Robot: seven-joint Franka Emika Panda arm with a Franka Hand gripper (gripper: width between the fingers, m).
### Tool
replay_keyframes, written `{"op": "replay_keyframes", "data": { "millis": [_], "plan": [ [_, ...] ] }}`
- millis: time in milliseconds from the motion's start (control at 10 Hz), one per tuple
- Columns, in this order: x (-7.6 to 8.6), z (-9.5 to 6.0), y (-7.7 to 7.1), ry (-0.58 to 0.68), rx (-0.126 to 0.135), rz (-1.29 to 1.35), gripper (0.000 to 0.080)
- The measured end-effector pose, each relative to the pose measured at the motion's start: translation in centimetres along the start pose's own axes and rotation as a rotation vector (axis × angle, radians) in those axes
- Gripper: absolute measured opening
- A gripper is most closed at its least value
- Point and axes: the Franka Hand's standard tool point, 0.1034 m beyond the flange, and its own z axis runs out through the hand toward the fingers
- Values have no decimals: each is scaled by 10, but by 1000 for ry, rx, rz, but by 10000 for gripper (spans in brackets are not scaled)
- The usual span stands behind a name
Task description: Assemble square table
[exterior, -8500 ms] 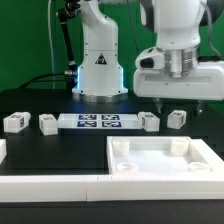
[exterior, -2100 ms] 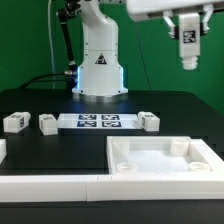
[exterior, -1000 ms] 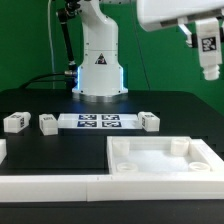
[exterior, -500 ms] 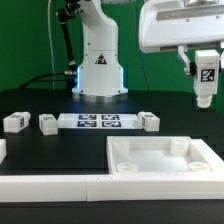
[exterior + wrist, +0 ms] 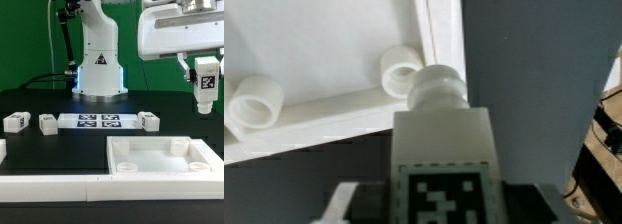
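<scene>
My gripper (image 5: 206, 72) is shut on a white block leg (image 5: 206, 84) that hangs upright in the air at the exterior view's right, tag facing the camera, above the far right part of the square panel (image 5: 150, 170). In the wrist view the held leg (image 5: 441, 130) points down toward the panel's rim (image 5: 434, 40), near a round socket (image 5: 402, 70); a second socket (image 5: 255, 100) lies further along. Three more legs lie on the black table: two at the left (image 5: 15, 122) (image 5: 48, 123) and one (image 5: 149, 121) right of the marker board.
The marker board (image 5: 98, 122) lies flat behind the panel. The robot base (image 5: 98, 60) stands at the back centre. Long white bars (image 5: 50, 185) edge the table's front. A black cable post stands at the back left.
The gripper has lifted one leg from the table's right, carried it up and rightward, and over the last second lowered it toward the panel's far right corner.
</scene>
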Motion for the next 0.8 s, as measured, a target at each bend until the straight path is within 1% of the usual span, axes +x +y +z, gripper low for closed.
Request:
{"op": "replay_keyframes", "data": {
  "millis": [100,200,300,400,600,800],
  "plan": [
    [0,1,1,-2,0,-8,287],
    [-5,12,3,-13,-16,-38,287],
    [0,17,5,-8,-25,-64,287],
    [1,21,3,-2,-24,-72,287],
    [-3,33,2,1,-23,-120,287],
    [-3,33,2,0,-20,-113,287]
  ]
}}
